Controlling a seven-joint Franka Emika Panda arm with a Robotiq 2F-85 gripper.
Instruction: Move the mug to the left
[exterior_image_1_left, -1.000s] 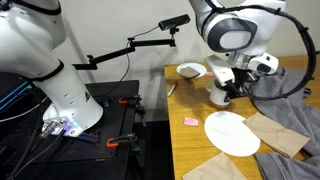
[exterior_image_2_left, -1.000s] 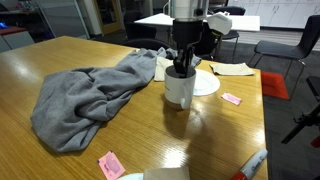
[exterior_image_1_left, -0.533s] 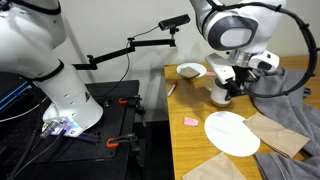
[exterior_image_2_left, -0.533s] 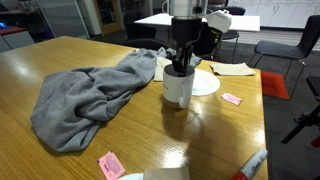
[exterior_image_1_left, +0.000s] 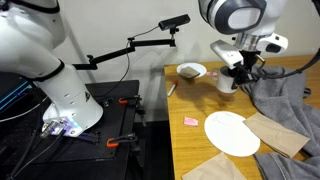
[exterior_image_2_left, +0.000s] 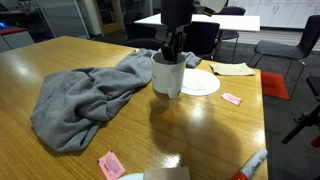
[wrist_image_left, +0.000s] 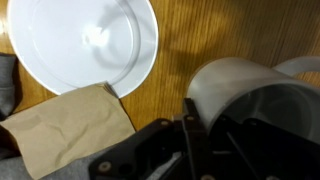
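The white mug (exterior_image_1_left: 227, 83) hangs in my gripper (exterior_image_1_left: 238, 68), lifted a little off the wooden table (exterior_image_1_left: 195, 150). In an exterior view the mug (exterior_image_2_left: 167, 76) hovers over the table with its shadow below it, and the gripper (exterior_image_2_left: 173, 52) reaches down into its rim. The gripper is shut on the mug's wall, one finger inside and one outside. In the wrist view the mug (wrist_image_left: 245, 95) fills the lower right, with the gripper (wrist_image_left: 190, 140) at its rim.
A flat white plate (exterior_image_1_left: 232, 132) (exterior_image_2_left: 202, 85) (wrist_image_left: 85, 40) lies near the mug. A shallow bowl (exterior_image_1_left: 192, 71) sits near the table edge. A grey cloth (exterior_image_2_left: 85, 95), brown paper (exterior_image_1_left: 275, 130) (wrist_image_left: 70, 130) and pink packets (exterior_image_1_left: 190, 121) (exterior_image_2_left: 231, 99) also lie on the table.
The gripper has lifted the mug off the table and carried it sideways, away from the plate. The cloth, plate and bowl have not moved.
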